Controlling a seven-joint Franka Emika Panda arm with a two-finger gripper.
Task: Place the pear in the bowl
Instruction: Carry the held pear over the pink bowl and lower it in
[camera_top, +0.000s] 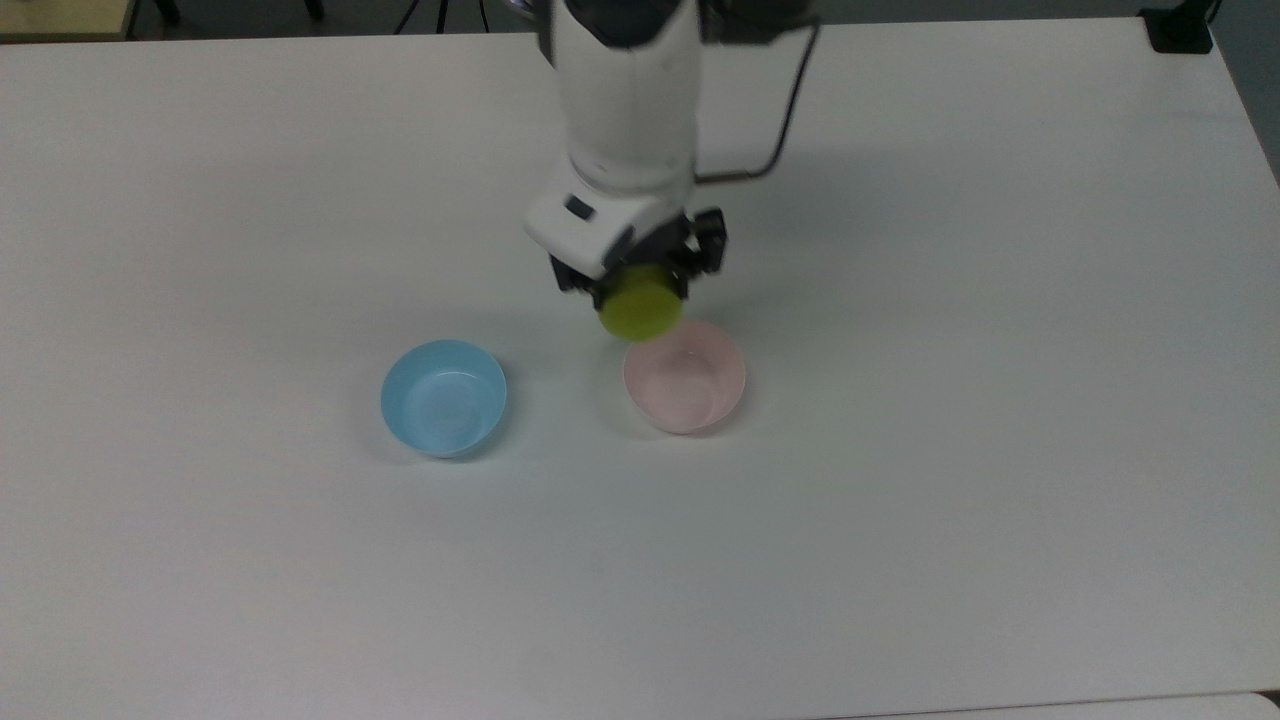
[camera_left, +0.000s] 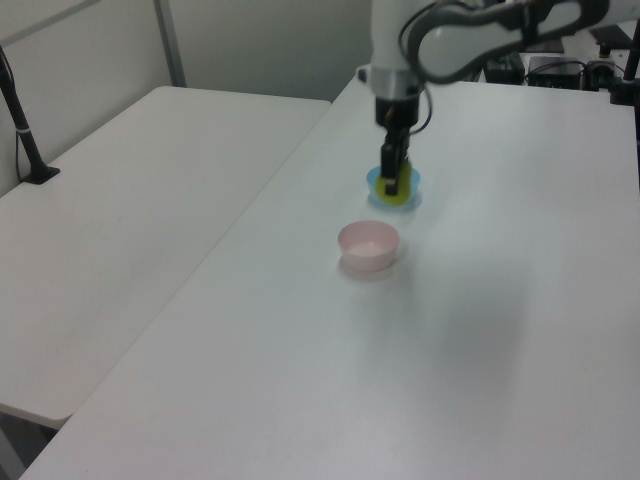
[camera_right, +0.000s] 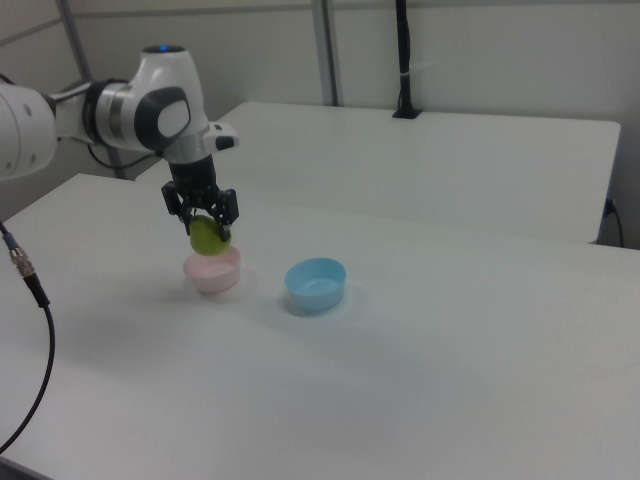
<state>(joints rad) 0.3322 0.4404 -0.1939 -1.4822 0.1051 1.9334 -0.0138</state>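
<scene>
Yellow-green pear (camera_top: 641, 311) clamped in pincer (camera_top: 640, 290), clear of tabletop (camera_top: 900, 500); pink bowl (camera_top: 686, 378) just below pincer, blue bowl (camera_top: 443, 397) aside.

Yellow-green pear-shaped fruit (camera_top: 641, 311) at frame centre, top view. Small round pale pink plastic bowl (camera_top: 686, 379) w/ whitish rim below it; light blue plastic bowl (camera_top: 443, 397) left. White tabletop (camera_top: 900, 500). White-and-black robot arm (camera_top: 628, 100), upper centre.
</scene>
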